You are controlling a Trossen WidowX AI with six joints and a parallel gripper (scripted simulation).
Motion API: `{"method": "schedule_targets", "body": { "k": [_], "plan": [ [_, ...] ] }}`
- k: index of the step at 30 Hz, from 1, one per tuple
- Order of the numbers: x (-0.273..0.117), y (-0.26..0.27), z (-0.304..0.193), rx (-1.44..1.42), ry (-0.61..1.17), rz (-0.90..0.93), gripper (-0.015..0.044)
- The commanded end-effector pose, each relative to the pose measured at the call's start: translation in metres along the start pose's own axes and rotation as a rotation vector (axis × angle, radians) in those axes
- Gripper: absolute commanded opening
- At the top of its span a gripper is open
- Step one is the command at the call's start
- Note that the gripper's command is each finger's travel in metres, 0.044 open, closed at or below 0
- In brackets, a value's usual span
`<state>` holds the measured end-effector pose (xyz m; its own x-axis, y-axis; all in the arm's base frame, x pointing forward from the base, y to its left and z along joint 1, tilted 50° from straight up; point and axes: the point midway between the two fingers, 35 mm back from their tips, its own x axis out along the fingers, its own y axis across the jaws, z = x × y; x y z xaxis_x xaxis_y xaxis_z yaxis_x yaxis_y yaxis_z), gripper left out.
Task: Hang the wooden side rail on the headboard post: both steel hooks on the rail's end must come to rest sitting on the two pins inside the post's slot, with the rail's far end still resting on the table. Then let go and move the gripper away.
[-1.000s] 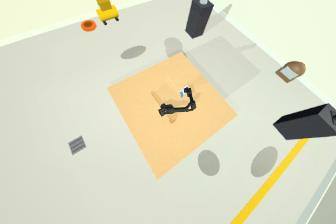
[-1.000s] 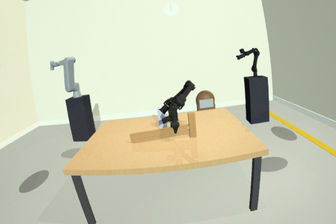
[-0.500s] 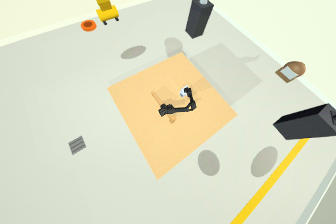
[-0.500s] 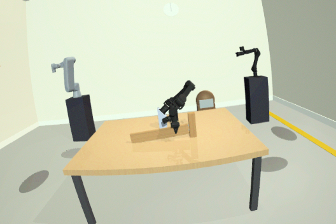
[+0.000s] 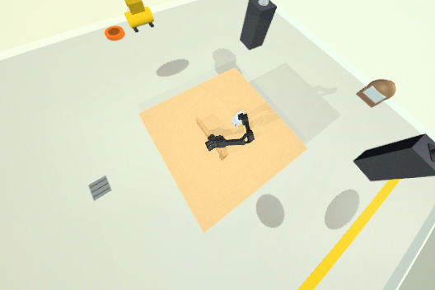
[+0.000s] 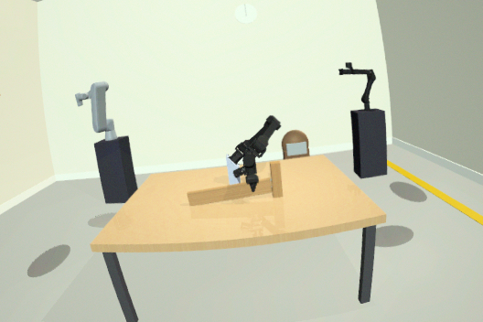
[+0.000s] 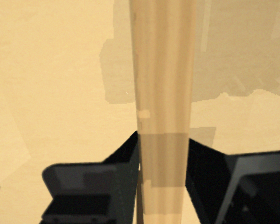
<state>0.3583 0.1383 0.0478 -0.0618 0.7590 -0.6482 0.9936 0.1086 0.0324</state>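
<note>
The wooden side rail (image 5: 203, 126) (image 6: 210, 195) (image 7: 163, 65) reaches from its low far end, at or very near the table top, to the headboard post (image 5: 223, 156) (image 6: 277, 181). In the exterior view it slopes slightly up towards the upright post, and its end meets the post's left side with no clear gap. The hooks, the slot and the pins are too small or hidden, so their seating cannot be told. My gripper (image 6: 253, 189) (image 7: 153, 133) is shut on the rail, one finger on each side, nearer the post end. The arm hides its fingertips in the top view.
The table (image 5: 206, 198) (image 6: 151, 230) carries all of this. A pale upright plate (image 5: 236, 119) (image 6: 232, 171) stands by the arm's base, behind the rail. Two pedestals (image 6: 114, 170) (image 6: 369, 143) with other arms and a brown chair-like object (image 6: 296, 143) stand beyond the table.
</note>
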Motion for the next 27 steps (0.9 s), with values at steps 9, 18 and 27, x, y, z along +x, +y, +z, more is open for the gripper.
{"method": "schedule_targets", "body": {
  "k": [9, 18, 27],
  "plan": [
    [-0.0027, 0.0016, -0.0014, 0.003, 0.002, 0.009, 0.0],
    [-0.0012, 0.0016, -0.0014, 0.003, 0.002, 0.009, 0.0],
    [0.0002, 0.0016, -0.0015, 0.003, 0.002, 0.009, 0.0]
  ]
}}
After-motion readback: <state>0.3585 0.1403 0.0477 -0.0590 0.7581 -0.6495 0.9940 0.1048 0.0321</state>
